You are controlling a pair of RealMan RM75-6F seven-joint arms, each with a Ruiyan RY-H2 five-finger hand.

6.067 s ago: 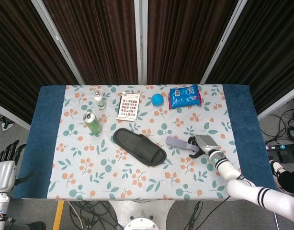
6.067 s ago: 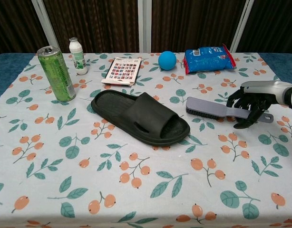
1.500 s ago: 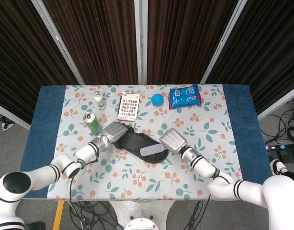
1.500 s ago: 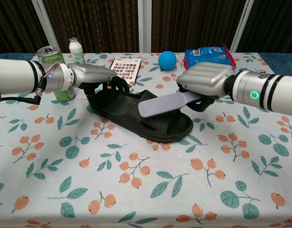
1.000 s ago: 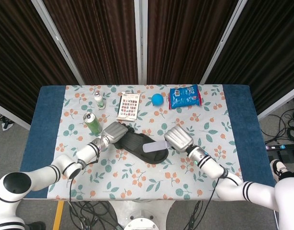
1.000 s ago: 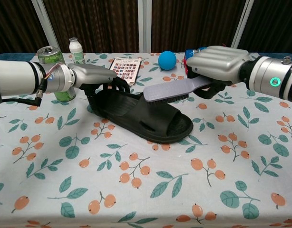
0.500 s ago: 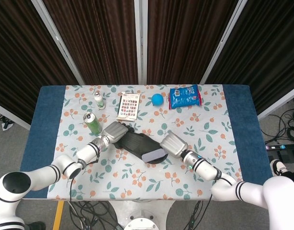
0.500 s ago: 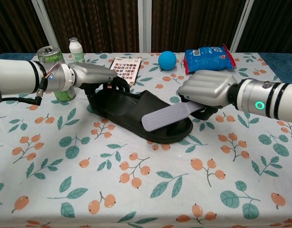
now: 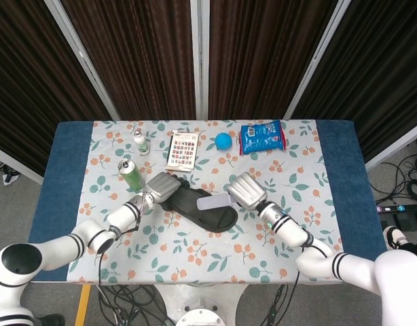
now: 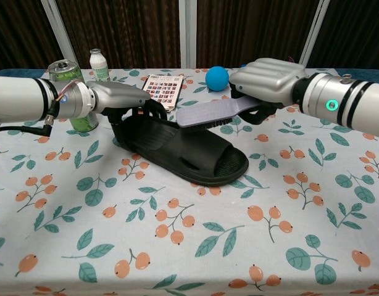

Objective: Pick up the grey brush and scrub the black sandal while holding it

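The black sandal [image 10: 184,151] [image 9: 207,212] lies on the flowered cloth at mid-table. My left hand [image 10: 120,98] [image 9: 162,187] grips its heel end, fingers curled over the rim. My right hand [image 10: 266,80] [image 9: 244,189] holds the grey brush [image 10: 208,115] [image 9: 214,202] by its handle. The brush head reaches left over the sandal's strap, bristles facing down, just above or touching the strap.
A green can [image 10: 68,94] and a small white bottle [image 10: 100,64] stand at the back left. A printed card [image 10: 162,83], a blue ball [image 10: 217,78] and a blue snack bag [image 9: 261,137] lie along the far side. Bare cloth [image 10: 177,246] fills the front.
My right hand has swept the brush from the sandal's toe end back up and left over the strap. The left hand has come in to grip the sandal's heel end; the sandal has stayed put.
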